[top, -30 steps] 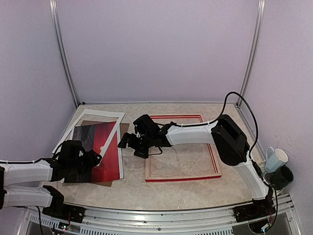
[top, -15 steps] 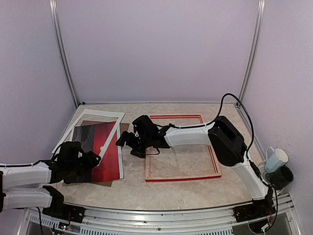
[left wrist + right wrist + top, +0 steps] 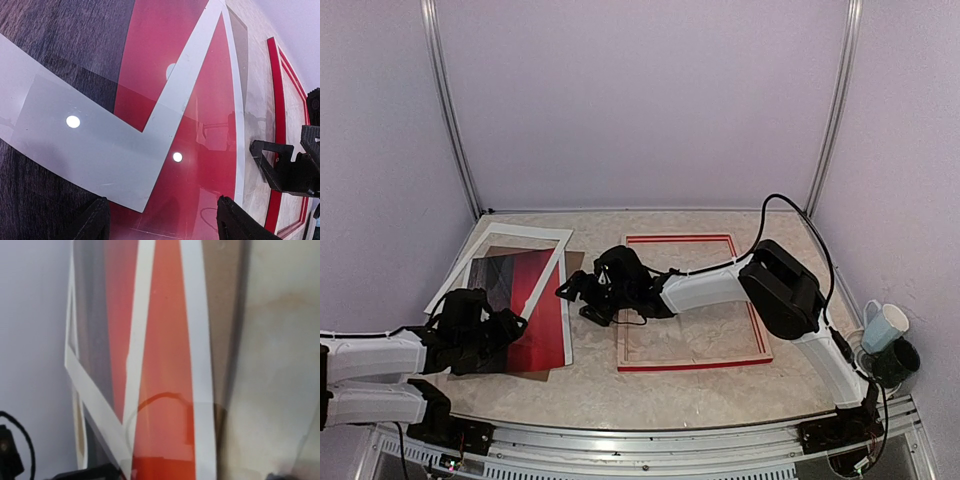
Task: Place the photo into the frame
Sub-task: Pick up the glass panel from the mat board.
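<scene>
Top external view is showing the left tool hovering with its fingers spread wide over the near part of the photo, gripping nothing. From the left wrist, its two fingers are standing well apart, and the red print is lying flat beneath and ahead of them on a brown backing board. A white mat is lying skewed over the photo. One of its strips is crossing the red slantwise, and its inner corner is sitting just ahead of the left finger. The photo's white right edge is running just outside the right finger. Beyond that edge a narrow strip of tabletop is showing, then the left rail of the frame.

The right tool is reaching past that rail with its jaws apart and nothing between them, hanging over the strip between frame and photo. The photo's right edge and the board's brown margin are lying just ahead of its tips. The frame is lying flat behind it, under the forearm, with tabletop showing through its opening. Whether the tips are touching the surface cannot be told.
</scene>
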`<state>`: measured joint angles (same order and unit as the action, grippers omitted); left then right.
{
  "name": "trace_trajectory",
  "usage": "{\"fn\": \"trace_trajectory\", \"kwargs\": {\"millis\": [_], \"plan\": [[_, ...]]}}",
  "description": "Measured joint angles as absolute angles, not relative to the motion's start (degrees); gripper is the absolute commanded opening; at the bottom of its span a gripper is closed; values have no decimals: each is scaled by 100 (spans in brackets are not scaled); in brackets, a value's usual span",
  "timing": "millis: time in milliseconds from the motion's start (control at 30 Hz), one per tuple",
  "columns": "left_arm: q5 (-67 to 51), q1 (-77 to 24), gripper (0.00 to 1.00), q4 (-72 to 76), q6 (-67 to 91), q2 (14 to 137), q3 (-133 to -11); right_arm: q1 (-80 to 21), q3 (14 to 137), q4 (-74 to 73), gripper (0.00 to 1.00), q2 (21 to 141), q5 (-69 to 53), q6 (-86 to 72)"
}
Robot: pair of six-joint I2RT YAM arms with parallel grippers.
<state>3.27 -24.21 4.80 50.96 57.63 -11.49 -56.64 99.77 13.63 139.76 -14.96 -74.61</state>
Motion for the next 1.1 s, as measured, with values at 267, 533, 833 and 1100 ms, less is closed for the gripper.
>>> {"fn": "trace_trajectory", "kwargs": {"millis": [267, 533, 833, 1100], "plan": [[257, -2421, 70, 646, 5076, 5885, -1149, -5664, 9880, 2056, 84, 13981, -1704, -7537], [198, -2421, 69, 646, 5072, 5887, -1149, -5662, 10208, 2217, 83, 14311, -1732, -7526], [187, -2421, 69, 650, 5052, 5843, -1114, -5645, 10934, 2049, 65, 14831, -1798, -7513], [163, -2421, 69, 687, 5052, 5774, -1052, -5629, 10934, 1984, 34, 14840, -1835, -7474]]}}
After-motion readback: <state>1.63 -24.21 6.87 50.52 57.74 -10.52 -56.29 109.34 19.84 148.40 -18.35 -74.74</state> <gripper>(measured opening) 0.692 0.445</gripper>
